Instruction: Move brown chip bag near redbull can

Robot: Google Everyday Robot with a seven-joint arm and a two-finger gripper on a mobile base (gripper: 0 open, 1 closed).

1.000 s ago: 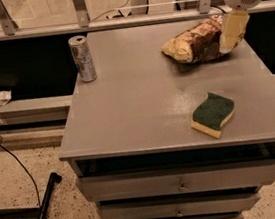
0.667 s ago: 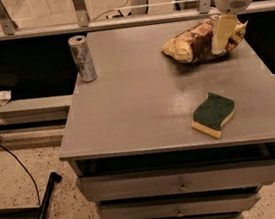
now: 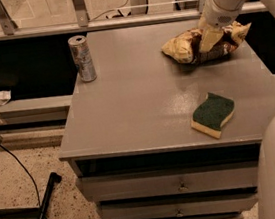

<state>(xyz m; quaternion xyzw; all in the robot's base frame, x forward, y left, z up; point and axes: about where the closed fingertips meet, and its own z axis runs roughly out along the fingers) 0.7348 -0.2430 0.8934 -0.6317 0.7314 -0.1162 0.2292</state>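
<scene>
My gripper (image 3: 208, 37) is on top of the brown chip bag (image 3: 180, 49), far right of the table (image 3: 142, 111); clamped or loose, I can't tell. The redbull can (image 3: 82, 58) stands far left (well apart from the bag).

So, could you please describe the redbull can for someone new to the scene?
Start at the grey cabinet top; the redbull can stands upright near its far-left corner. It alone is tall, slim and silver; the brown chip bag, with the gripper on it, lies far right, the green sponge front right.
</scene>
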